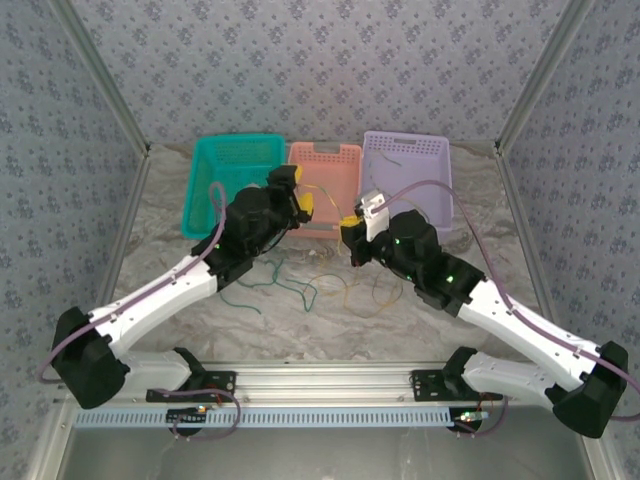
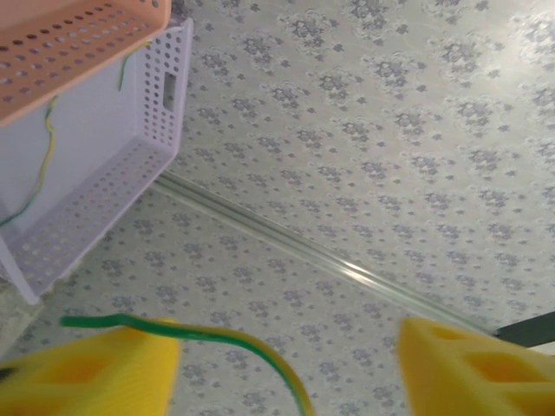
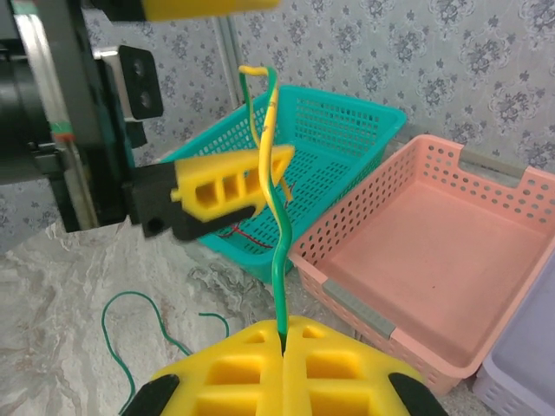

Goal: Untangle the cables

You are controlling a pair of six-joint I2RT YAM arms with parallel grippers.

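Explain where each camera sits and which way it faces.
Top external: high behind left arm and right arm, facing down at the table.
Left wrist: tilted upward at wall and purple basket; left fingers.
Right wrist: faces teal basket, pink basket; right fingers shut on green-yellow cable.
Shared by wrist views: that cable, pink basket.

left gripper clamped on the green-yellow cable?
No. In the left wrist view the left gripper has its yellow fingers wide apart, and the green-yellow cable crosses the gap unpinched.
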